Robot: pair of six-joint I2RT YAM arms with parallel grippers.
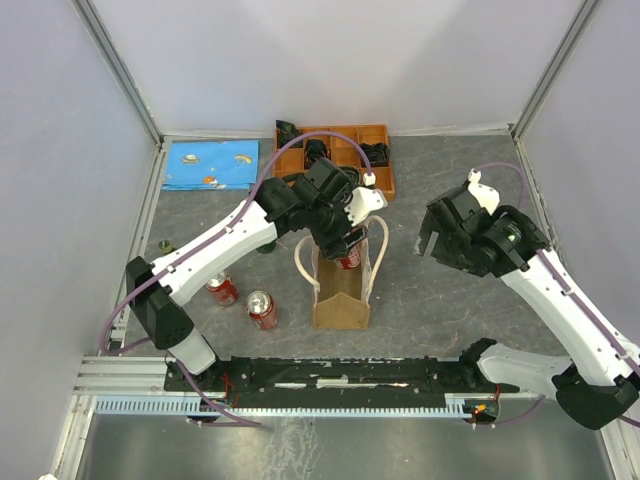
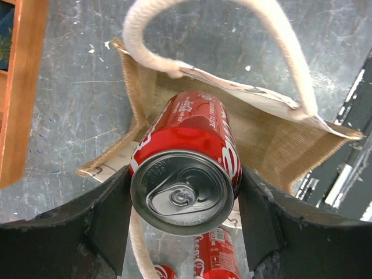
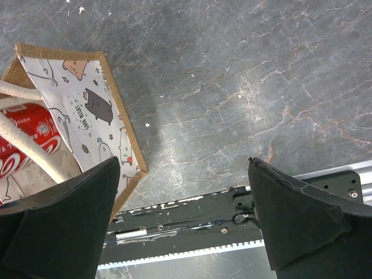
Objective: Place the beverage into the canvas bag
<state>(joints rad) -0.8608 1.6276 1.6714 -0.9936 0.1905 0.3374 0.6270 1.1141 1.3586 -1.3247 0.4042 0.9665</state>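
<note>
The tan canvas bag [image 1: 340, 290] with cream rope handles stands upright at the table's middle; it also shows in the left wrist view [image 2: 279, 145] and the right wrist view [image 3: 87, 99]. My left gripper [image 1: 345, 240] is shut on a red soda can [image 2: 186, 168], held over the bag's open mouth with its lower end inside the rim. The can shows in the top view [image 1: 349, 259] and in the right wrist view [image 3: 26, 136]. My right gripper [image 1: 440, 240] is open and empty, held above the table right of the bag.
Two more red cans [image 1: 222, 290] [image 1: 262, 310] lie on the table left of the bag. An orange compartment tray [image 1: 380, 150] stands at the back, a blue printed cloth [image 1: 212, 165] at the back left. The black rail [image 1: 340, 375] runs along the near edge.
</note>
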